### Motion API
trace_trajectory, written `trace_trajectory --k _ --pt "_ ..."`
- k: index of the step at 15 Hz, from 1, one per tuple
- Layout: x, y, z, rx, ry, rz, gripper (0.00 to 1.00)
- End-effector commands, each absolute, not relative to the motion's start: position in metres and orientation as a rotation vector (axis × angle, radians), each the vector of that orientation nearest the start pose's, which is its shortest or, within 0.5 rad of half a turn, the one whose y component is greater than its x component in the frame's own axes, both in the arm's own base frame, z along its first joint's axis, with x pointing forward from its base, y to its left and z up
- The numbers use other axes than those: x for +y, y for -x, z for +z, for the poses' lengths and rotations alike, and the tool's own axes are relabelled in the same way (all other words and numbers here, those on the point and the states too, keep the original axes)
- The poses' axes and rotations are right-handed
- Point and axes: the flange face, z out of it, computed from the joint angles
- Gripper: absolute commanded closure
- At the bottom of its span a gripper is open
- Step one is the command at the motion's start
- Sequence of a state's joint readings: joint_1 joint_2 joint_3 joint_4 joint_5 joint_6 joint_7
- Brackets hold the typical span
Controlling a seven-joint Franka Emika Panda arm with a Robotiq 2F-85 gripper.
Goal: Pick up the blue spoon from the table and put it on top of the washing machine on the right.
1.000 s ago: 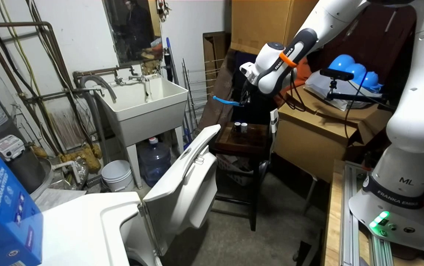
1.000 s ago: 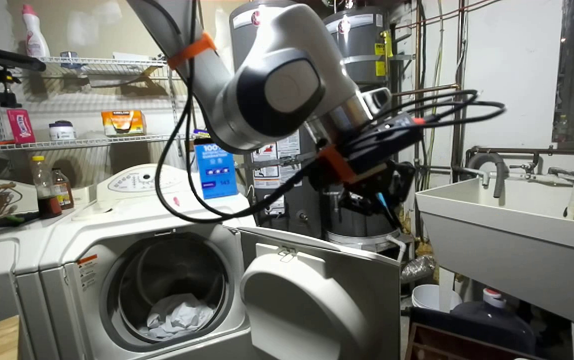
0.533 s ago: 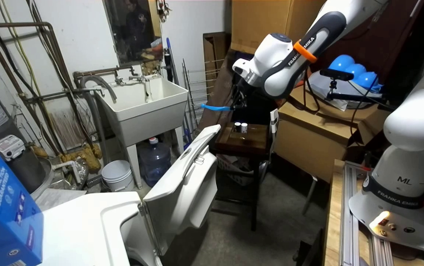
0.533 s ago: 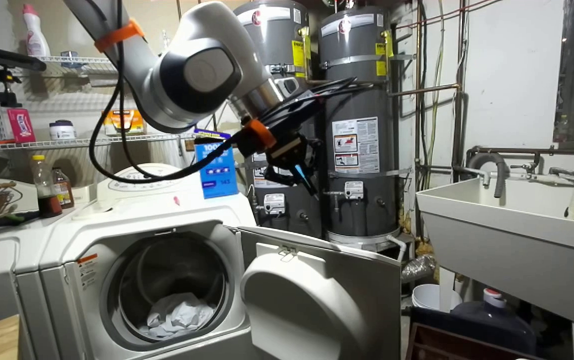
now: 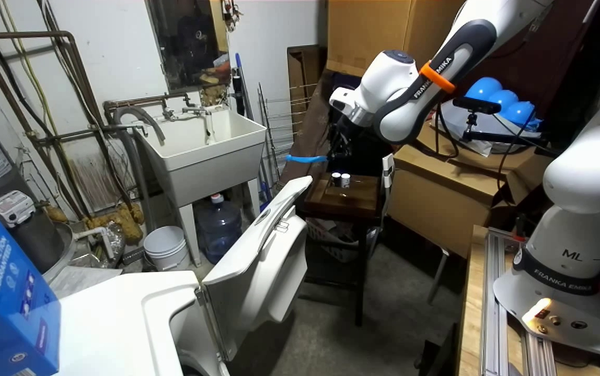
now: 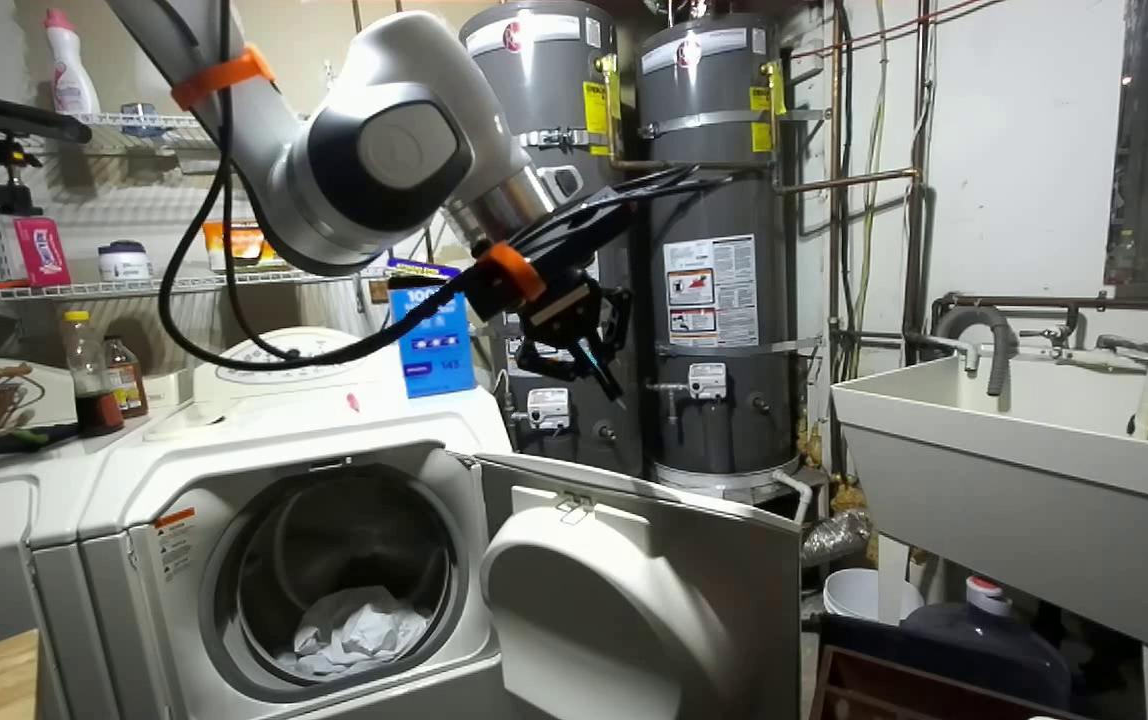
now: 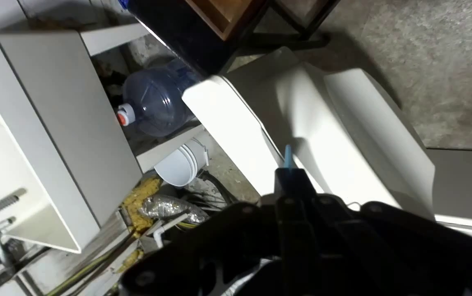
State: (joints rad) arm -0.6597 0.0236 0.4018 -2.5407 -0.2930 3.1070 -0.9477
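High in the air hangs the blue spoon [image 5: 305,159], roughly level in an exterior view and foreshortened in the wrist view, where the spoon [image 7: 288,156] pokes past the fingertips. My gripper [image 7: 295,181] is shut on one end of it; that end is hidden between the dark fingers. The white washing machine [image 6: 284,425] has its round-drum door swung open, and my gripper [image 6: 611,385] appears above and beyond that door in this exterior view. Behind the door stands the small dark brown table [image 5: 349,203], with two little cups on it.
A blue box [image 6: 434,340] stands on the washing machine's top. The open door [image 5: 258,250] juts out between machine and table. A white sink [image 5: 206,162] is along the wall, with a water jug [image 7: 156,100] and bucket below. Cardboard boxes [image 5: 441,198] sit beside the table.
My arm has swung with the spoon toward the washing machine's side, mostly in the first half second. Since then it has dipped slightly. The base light turned from green to yellowish white.
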Motion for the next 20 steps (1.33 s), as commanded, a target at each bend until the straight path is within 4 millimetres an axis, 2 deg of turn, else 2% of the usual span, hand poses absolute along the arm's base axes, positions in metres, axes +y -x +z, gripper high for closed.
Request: trace_trajectory --k 1,6,9,11,12,13,15,18,20 --pt "-0.026 -0.480 0.326 -1.914 2.854 -0.745 0.99" --pt "0.101 -0.471 0.311 -2.262 2.469 -0.750 0.99" --pt "0.171 -0.448 0.308 -2.430 2.241 -0.772 0.99" --pt "0.207 -0.435 0.305 -2.528 2.086 -0.784 0.99" --pt "0.218 -0.432 0.301 -2.571 2.007 -0.795 0.99" --pt "0.205 -0.435 0.307 -2.490 2.137 -0.770 0.97" --pt "0.221 -0.427 0.304 -2.540 2.058 -0.768 0.97" --pt "0.219 -0.428 0.301 -2.549 2.042 -0.770 0.97" --pt "0.231 -0.424 0.306 -2.582 1.997 -0.795 0.99"
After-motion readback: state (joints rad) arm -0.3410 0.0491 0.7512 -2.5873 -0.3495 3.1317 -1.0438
